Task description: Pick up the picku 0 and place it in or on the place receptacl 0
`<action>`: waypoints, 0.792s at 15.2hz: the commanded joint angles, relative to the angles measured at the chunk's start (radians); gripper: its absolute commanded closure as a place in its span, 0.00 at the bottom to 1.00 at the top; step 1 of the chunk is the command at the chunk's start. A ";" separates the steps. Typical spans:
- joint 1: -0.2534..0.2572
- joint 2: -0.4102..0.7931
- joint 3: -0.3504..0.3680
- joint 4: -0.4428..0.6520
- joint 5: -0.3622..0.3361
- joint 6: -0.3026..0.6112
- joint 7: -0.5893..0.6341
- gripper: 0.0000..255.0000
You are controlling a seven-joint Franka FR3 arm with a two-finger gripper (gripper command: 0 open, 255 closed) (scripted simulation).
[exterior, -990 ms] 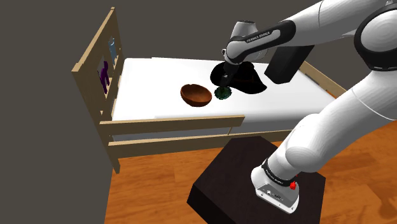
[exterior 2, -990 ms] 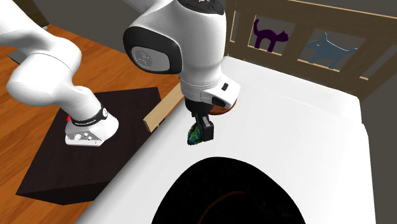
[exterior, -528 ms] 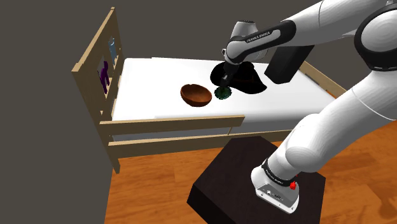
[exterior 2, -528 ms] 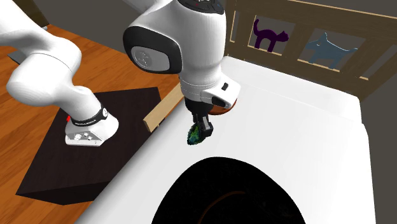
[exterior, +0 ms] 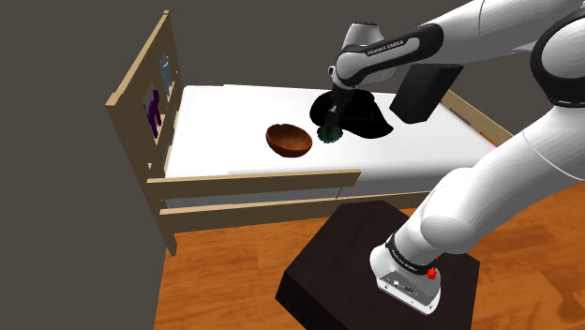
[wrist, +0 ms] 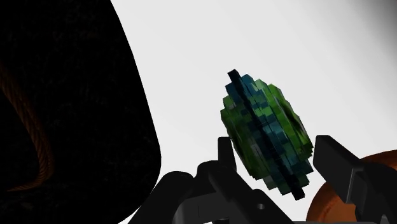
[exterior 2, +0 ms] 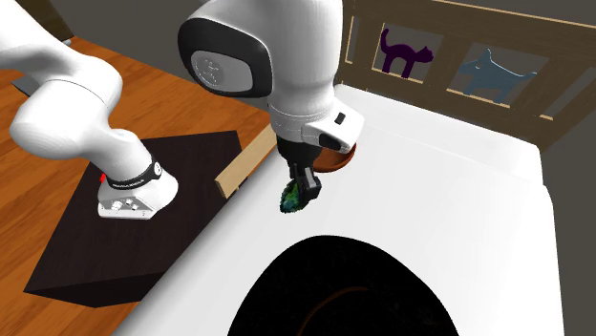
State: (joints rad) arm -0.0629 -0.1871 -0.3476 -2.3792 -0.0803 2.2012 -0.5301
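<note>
Jaws closed on the green knobbly object (wrist: 267, 137), pinching it across its thin sides with contact on both. The object hangs close over the white mattress (exterior: 234, 120) of the wooden bed. It sits between the brown bowl (exterior: 289, 140) and a large black shape (exterior: 371, 118), just beside the bowl.

Step in hand, as judged: grasp made, carry to the bowl not yet begun.

Next move calls for:
- a little more height to clear the bowl's rim
- a short traverse toward the shoulder view's left
- release once the object is over the hollow

The grip looks to sit low on the object, so a tilt or slip is possible.
</note>
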 commanded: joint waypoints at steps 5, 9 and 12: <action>-0.001 -0.041 0.007 0.048 -0.010 -0.087 0.008 1.00; -0.001 -0.062 0.013 0.083 -0.013 -0.143 0.012 1.00; -0.001 -0.075 0.016 0.112 -0.015 -0.185 0.014 1.00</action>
State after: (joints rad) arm -0.0642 -0.2595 -0.3323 -2.2778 -0.0953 2.0297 -0.5163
